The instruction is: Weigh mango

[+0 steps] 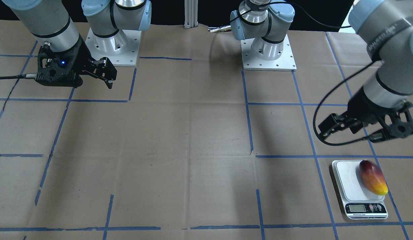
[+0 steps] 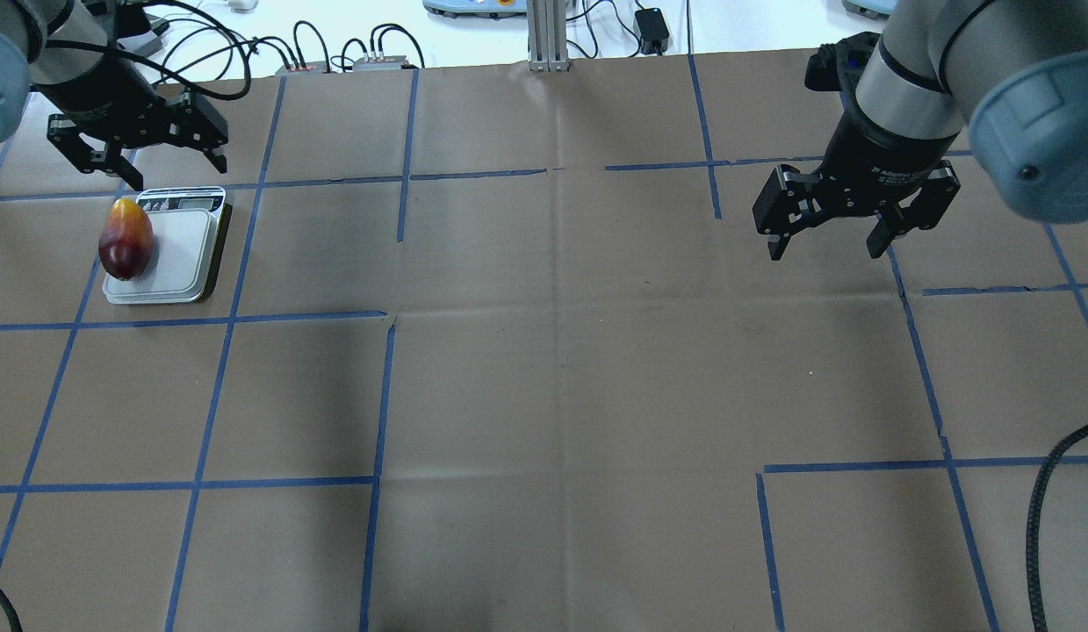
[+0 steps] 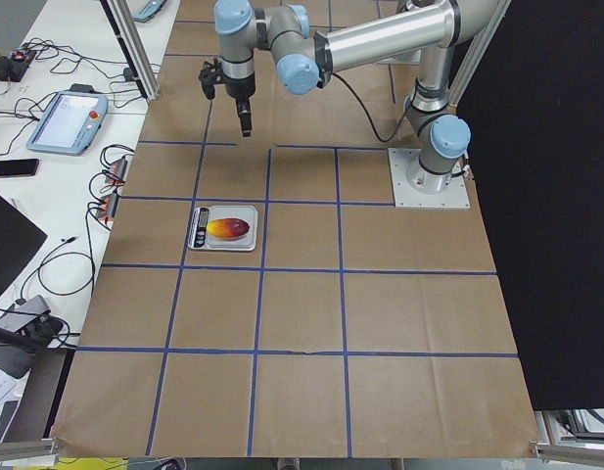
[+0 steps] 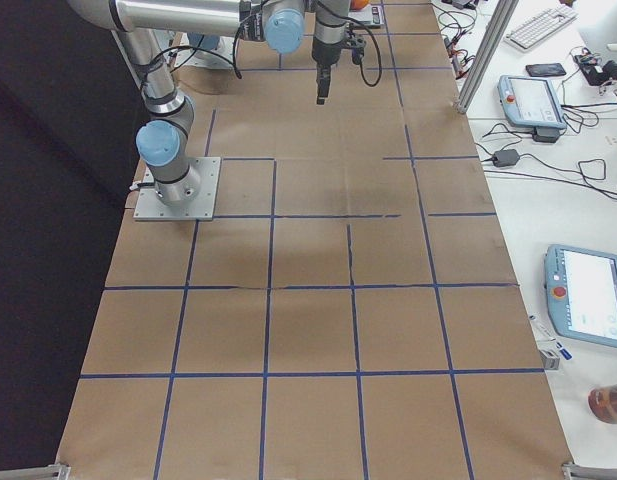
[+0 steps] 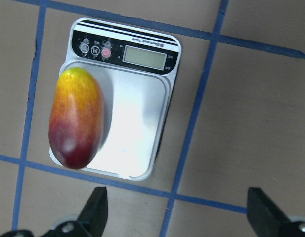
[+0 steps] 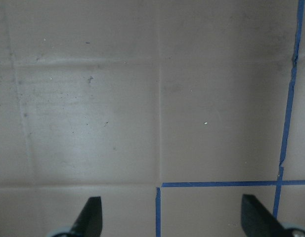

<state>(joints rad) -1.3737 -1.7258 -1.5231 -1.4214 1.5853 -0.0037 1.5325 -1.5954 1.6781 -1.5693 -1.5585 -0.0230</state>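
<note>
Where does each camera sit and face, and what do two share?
Front-facing: across table, facing robot; left gripper, right gripper.
Overhead: behind robot, looking down; both grippers.
Exterior left: left end; left arm near.
Exterior right: right end; right arm near.
Left wrist: down onto mango, scale; fingertips.
Right wrist: down onto paper; fingertips.
Shared: overhead, left wrist: mango on scale.

Robotics lab: paper-covered table (image 2: 561,395) with blue tape grid (image 2: 385,395), bolted arm bases (image 1: 268,55), teach pendants (image 4: 588,297), loose cables (image 3: 62,257) alongside.
</note>
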